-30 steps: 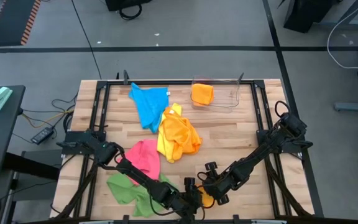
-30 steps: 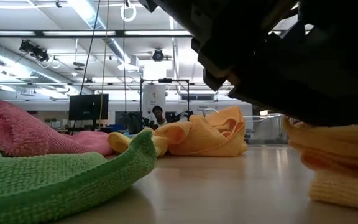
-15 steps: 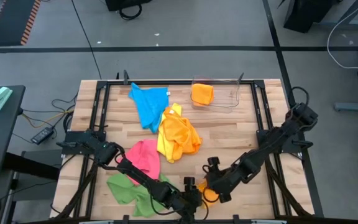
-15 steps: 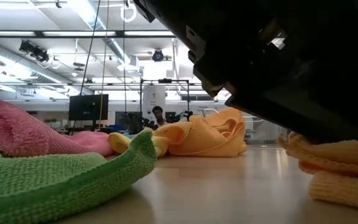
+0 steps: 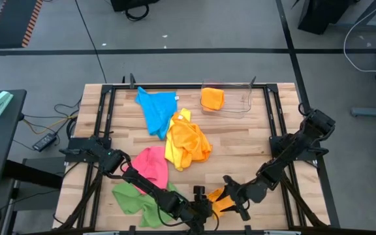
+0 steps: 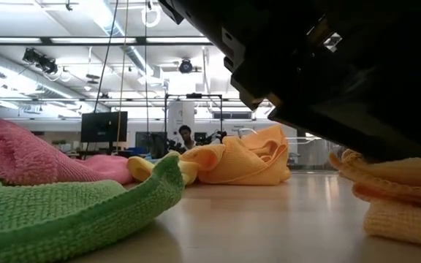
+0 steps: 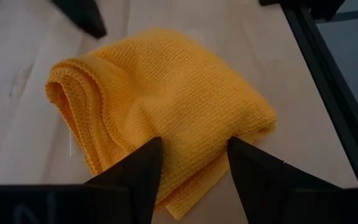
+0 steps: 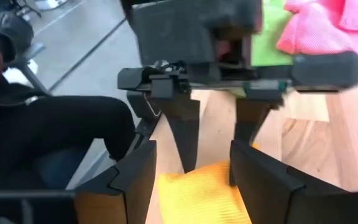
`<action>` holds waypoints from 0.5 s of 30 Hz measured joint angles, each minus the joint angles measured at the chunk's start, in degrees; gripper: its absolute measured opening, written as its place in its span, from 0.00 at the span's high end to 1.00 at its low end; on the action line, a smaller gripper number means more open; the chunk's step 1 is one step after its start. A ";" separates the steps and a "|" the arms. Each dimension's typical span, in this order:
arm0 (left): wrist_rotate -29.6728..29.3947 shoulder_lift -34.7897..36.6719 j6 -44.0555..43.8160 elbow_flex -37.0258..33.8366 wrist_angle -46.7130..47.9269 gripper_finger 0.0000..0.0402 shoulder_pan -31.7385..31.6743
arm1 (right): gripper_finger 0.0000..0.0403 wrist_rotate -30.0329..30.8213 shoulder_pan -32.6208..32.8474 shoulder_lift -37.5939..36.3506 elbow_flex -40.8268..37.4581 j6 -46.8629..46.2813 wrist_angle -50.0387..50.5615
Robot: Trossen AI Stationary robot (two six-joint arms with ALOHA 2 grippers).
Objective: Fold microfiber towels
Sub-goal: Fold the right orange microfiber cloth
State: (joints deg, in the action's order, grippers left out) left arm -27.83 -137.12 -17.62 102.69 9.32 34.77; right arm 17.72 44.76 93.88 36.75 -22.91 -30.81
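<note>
Most of your pile point(image 5: 187, 145) is unfolded mid-bench: orange, yellow, blue point(image 5: 156, 109), pink point(image 5: 153, 164), green point(image 5: 130, 197). One folded orange towel point(image 7: 166, 106) lies at the near edge, the left gripper point(image 7: 191, 155) spread over it, the right gripper point(image 8: 194, 158) spread beside. Your clear bin point(image 5: 240, 104) holds another point(image 5: 212, 98).

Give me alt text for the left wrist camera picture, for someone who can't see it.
A folded orange towel lies on the pale wooden table, layered edges showing along one side. The left gripper is at the towel's edge, its two dark fingers apart with cloth between them. A dark metal table frame runs along one side.
</note>
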 joint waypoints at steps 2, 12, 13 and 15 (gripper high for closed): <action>-0.18 0.00 0.02 0.00 0.00 0.52 -0.01 | 0.46 0.00 0.00 0.12 -1.08 -0.51 -0.77; -0.02 0.01 0.25 0.00 -0.06 0.52 -0.05 | 0.32 -1.51 0.25 5.64 -1.07 -2.08 -1.24; -0.09 0.02 0.28 0.00 -0.04 0.52 -0.05 | 0.30 -1.52 -0.05 6.67 -1.07 -2.40 -1.17; -0.01 0.02 0.28 0.00 0.00 0.53 -0.07 | 0.27 -1.51 -0.80 7.88 -1.09 -2.44 -1.06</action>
State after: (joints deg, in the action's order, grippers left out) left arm -27.83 -137.10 -17.34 102.69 9.32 34.70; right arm 16.21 43.96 101.76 35.66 -25.35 -31.87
